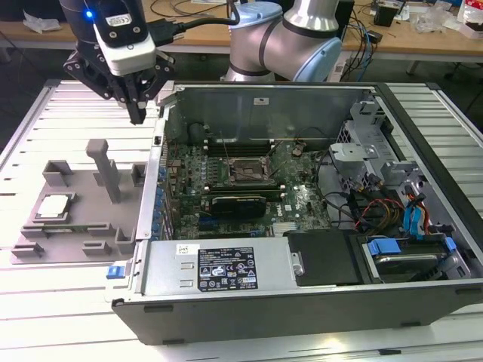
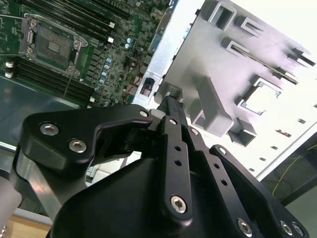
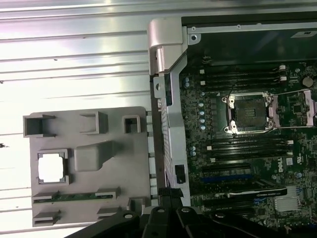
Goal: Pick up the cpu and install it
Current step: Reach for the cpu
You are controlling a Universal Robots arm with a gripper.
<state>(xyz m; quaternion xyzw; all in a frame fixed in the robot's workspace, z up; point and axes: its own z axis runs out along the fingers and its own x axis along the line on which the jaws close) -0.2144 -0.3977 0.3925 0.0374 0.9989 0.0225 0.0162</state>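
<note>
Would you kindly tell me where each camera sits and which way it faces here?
Exterior view: off the arm, raised, looking down on the open computer case and grey fixture; the arm and gripper show.
First wrist view: on the arm, looking straight down at the cpu in the fixture and the socket; gripper tip shows.
Second wrist view: on the arm, looking slantwise along the gripper at fixture and socket.
Shared: all three show fixture and socket.

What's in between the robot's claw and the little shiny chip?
In the exterior view, the grey fixture's tall post stands between the gripper and the cpu, which lies in a pocket of that same fixture.
</note>
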